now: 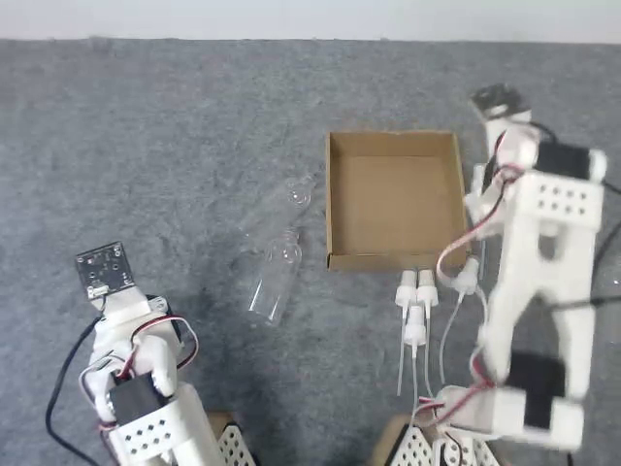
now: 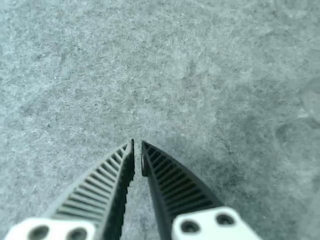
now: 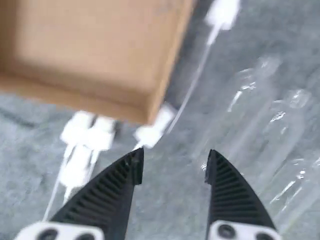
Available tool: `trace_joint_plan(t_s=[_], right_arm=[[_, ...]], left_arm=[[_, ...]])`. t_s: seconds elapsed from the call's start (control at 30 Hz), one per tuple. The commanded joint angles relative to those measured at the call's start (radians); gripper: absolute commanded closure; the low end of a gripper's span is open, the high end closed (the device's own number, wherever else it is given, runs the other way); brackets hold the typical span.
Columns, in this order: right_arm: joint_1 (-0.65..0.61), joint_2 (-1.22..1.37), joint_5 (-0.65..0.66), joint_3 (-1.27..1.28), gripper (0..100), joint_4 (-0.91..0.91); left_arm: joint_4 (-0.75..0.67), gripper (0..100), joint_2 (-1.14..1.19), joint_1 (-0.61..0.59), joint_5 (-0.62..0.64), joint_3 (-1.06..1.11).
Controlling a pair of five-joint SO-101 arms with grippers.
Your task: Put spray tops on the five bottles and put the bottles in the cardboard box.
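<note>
1. Clear plastic bottles (image 1: pixel 277 272) lie on their sides beside the open brown cardboard box (image 1: pixel 388 260).
2. White plastic spray tops (image 1: pixel 417 291) with thin dip tubes are clustered by the box's near wall.
3. Grey felt-textured desk (image 1: pixel 146 146) beneath.
4. Left gripper (image 2: pixel 137 142): ribbed black jaws nearly together, holding nothing.
5. Right gripper (image 3: pixel 172 157): jaws apart above the spray tops.

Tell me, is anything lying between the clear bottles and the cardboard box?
A white spray top, on the right. Only bare grey mat separates the left-hand clear bottles from the cardboard box, at its side wall, and the box is open on top.
</note>
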Motion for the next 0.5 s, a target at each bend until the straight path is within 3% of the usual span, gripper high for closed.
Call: trace_joint_plan(t_s=[0.0, 0.47], right_arm=[[0.028, 0.148, 0.015, -0.241, 81.6, -0.022], [0.027, 0.552, -0.035, -0.643, 81.6, -0.050]], left_arm=[[-0.028, 98, -0.017, 0.002, -0.003, -0.007], [-0.029, 98, -0.017, 0.002, -0.003, -0.007]])
